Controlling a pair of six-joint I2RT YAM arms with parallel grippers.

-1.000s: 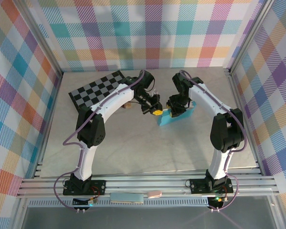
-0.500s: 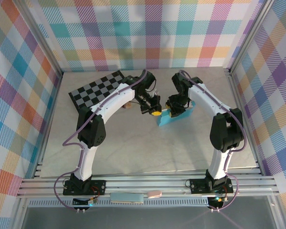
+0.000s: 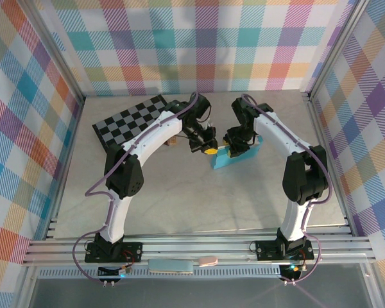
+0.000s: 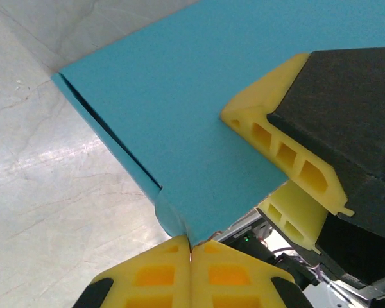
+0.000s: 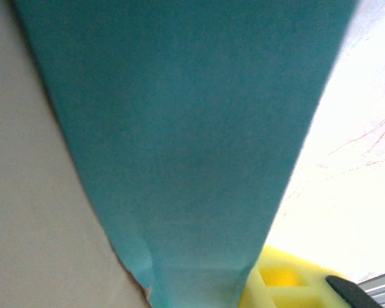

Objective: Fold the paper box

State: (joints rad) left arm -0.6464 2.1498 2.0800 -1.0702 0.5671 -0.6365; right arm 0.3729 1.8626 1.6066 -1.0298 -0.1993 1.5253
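Left wrist: right claw (image 4: 244, 160) clamps the box (image 4: 179, 128) edge, held tilted over mid-worktop (image 3: 179, 192). Left claw (image 4: 191, 247) is fully closed at its corner (pinching or just touching, can't tell). Risk: opposed pulls could crease or tear the thin card, or it slips free.

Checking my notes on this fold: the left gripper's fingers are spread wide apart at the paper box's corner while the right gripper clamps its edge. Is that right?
Not quite: the left gripper is shut, fingertips pressed together at the paper box's corner, as the left wrist view shows. The right gripper does clamp its edge.
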